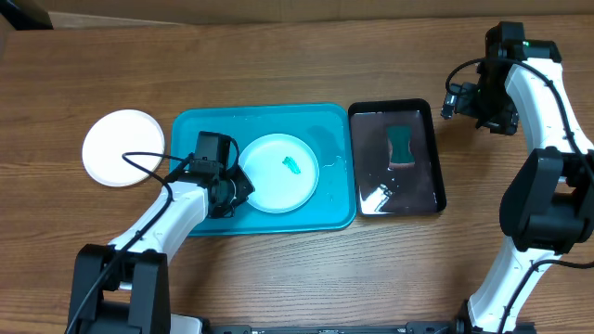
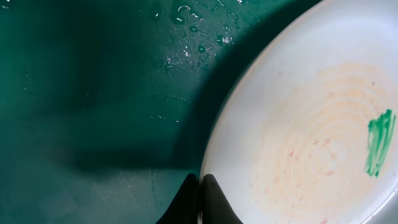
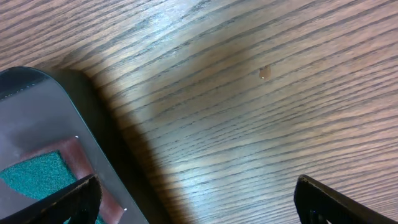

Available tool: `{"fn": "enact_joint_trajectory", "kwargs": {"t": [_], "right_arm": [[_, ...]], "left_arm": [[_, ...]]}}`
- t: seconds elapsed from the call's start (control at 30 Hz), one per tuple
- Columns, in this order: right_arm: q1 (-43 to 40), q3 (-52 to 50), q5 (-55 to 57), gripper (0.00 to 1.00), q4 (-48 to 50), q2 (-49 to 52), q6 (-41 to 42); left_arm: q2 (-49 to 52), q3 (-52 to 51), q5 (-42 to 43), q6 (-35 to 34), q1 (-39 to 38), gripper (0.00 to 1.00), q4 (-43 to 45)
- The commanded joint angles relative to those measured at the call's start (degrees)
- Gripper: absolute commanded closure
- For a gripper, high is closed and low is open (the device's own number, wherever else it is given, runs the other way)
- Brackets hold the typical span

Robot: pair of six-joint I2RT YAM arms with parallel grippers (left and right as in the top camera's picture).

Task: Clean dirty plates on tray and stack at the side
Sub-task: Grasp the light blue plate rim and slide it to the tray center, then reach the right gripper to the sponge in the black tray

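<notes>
One smeared plate [image 2: 311,124] sits pinched at its rim in the left tool [image 2: 199,182]. The right tool [image 3: 196,190] gapes empty.

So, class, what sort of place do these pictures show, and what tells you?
Probably a robotics test bench staged as a dishwashing station: a left arm and right arm at a wooden table, a turquoise tray holding a smeared plate, and a black tray with a sponge.
</notes>
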Motion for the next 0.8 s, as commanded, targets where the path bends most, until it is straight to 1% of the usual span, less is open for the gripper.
{"fn": "enact_joint_trajectory", "kwargs": {"t": [0.0, 0.07, 0.2, 0.27, 0.33, 0.37, 0.43, 0.53, 0.57, 0.63, 0.67, 0.7, 0.77], "right_arm": [[0.2, 1.0, 0.1, 0.0, 0.2, -1.4, 0.2], [0.2, 1.0, 0.1, 0.0, 0.2, -1.4, 0.2], [0.2, 1.0, 0.1, 0.0, 0.4, -1.4, 0.2], [0.2, 1.0, -1.6, 0.0, 3.0, -1.4, 0.2], [0.2, 1.0, -5.9, 0.0, 6.3, -1.4, 0.2], [0.2, 1.0, -9.2, 0.0, 6.4, -1.4, 0.2], [0.2, 1.0, -16.6, 0.0, 3.1, -1.4, 0.0], [0.2, 1.0, -20.7, 0.01, 1.1, -1.4, -0.5], [0.2, 1.0, -23.3, 0.15, 0.4, -1.4, -0.5], [0.3, 1.0, -26.4, 0.36, -1.3, -1.4, -1.6], [0.7, 1.0, -26.7, 0.42, -2.5, -1.4, -2.6], [1.3, 1.0, -26.6, 0.46, -4.0, -1.4, -3.8], [2.8, 1.0, -26.4, 0.48, -6.5, -1.4, -6.8]], "left_arm": [[2.1, -0.6, -1.5, -0.8, -0.3, 0.96, -0.3], [2.1, -0.6, -1.5, -0.8, -0.2, 0.95, -0.4], [2.1, -0.6, -1.5, -0.7, -0.3, 0.96, -0.5], [2.1, -0.6, -1.5, 0.2, -0.3, 0.96, -0.6], [2.1, -0.6, -1.6, 0.3, -0.3, 0.96, -0.9], [2.1, -0.6, -1.9, 0.3, -0.3, 0.96, -0.9], [2.1, -0.6, -1.9, 0.3, -0.3, 0.96, -0.4], [2.1, -0.6, -1.3, 0.1, -0.3, 0.96, 0.2], [2.1, -0.6, -1.2, 0.1, -0.4, 0.96, 0.2], [2.1, -0.6, -1.2, 0.1, -0.4, 0.96, 0.1], [2.1, -0.6, -1.2, 0.1, -0.4, 0.96, 0.1], [2.1, -0.6, -1.2, 0.1, -0.4, 0.96, 0.1], [2.1, -0.6, -1.2, 0.1, -0.4, 0.96, 0.2]]}}
